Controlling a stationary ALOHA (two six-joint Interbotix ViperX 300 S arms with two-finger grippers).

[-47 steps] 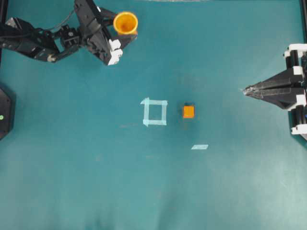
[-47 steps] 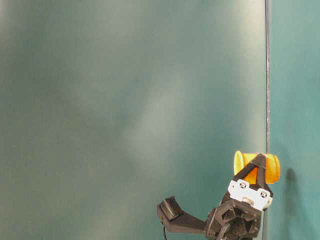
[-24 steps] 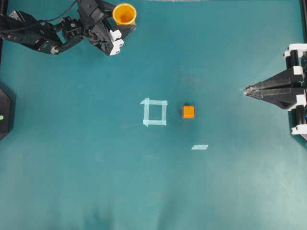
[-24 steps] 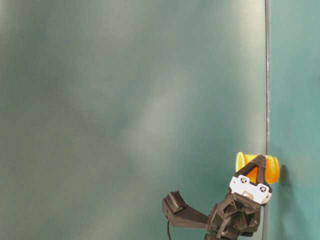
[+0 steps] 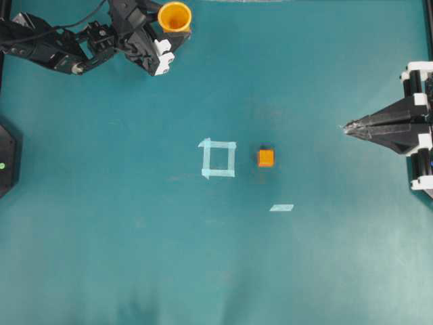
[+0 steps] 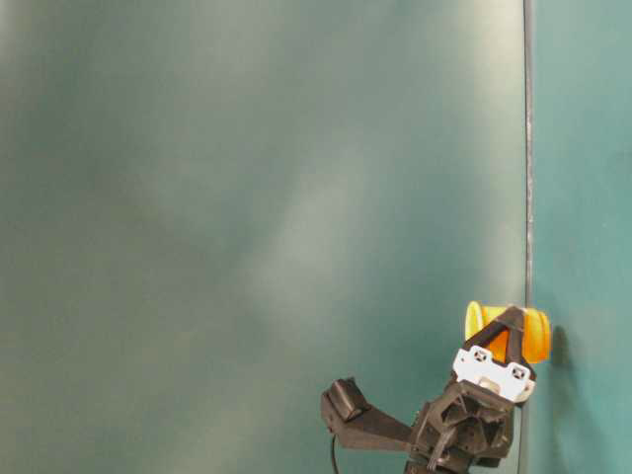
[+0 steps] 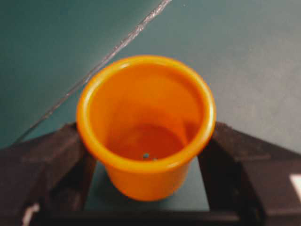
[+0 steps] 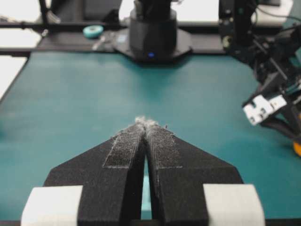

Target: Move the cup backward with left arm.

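- Since a second ago, the left gripper [image 5: 170, 35] and the cup [image 5: 174, 16] have shifted toward the far edge of the teal table [image 5: 135, 257].
- Reaching in from the upper left corner, the left arm [image 5: 54, 49] has its fingers [image 7: 44, 165] clamped on either side of the upright cup.
- At the right edge, the right gripper [image 5: 348, 126] points inward, pressed together to a point.
- Well apart from the cup, mid-table, lie a tape square [image 5: 218, 158], a small orange cube [image 5: 266, 158] and a tape strip [image 5: 281, 208].
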